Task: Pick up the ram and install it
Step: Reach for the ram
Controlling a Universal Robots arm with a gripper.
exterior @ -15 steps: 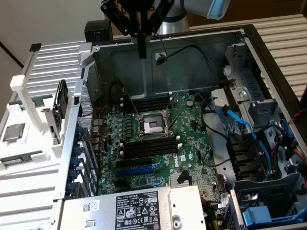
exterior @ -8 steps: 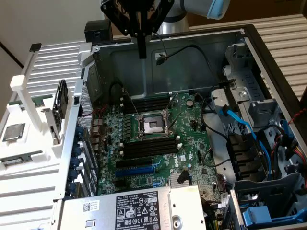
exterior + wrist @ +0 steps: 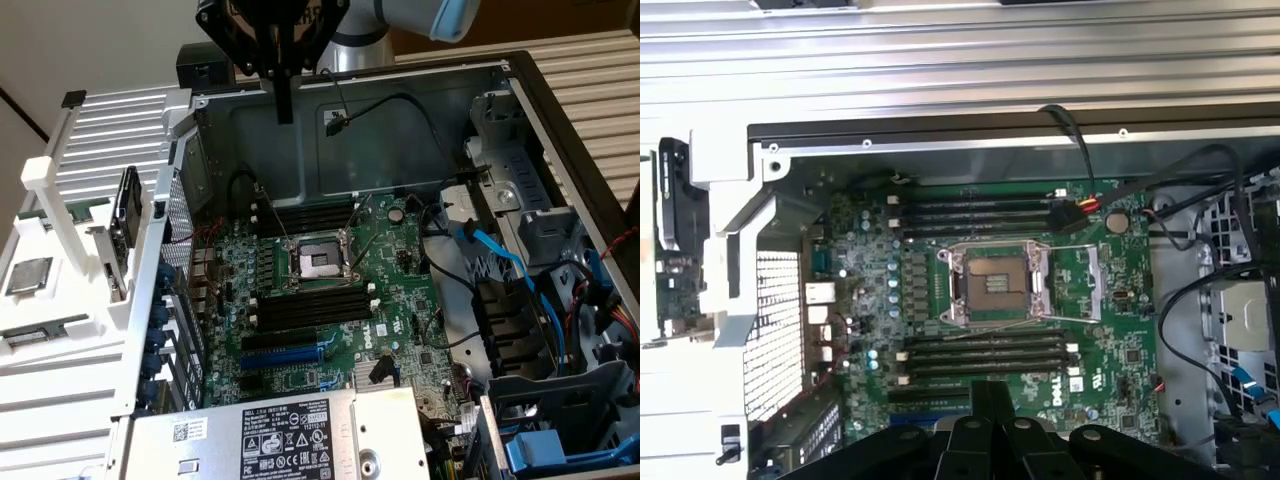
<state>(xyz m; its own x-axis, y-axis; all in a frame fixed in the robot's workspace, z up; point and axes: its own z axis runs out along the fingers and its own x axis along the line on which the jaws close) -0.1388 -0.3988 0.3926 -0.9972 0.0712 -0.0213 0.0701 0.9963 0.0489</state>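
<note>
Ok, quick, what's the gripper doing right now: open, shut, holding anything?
Gripper: jaws shut, holding nothing, above the motherboard.

Open computer case (image 3: pixel 420 160) lies on ribbed surface (image 3: pixel 590 70).

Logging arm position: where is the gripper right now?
In the exterior view, the gripper hangs shut at the top, over the open computer case near its far wall, clear of the motherboard.

I'm seeing the open case (image 3: pixel 400 150) obliquely from above, while my wrist camera is looking straight down onto the same motherboard (image 3: pixel 1110 330).
</note>
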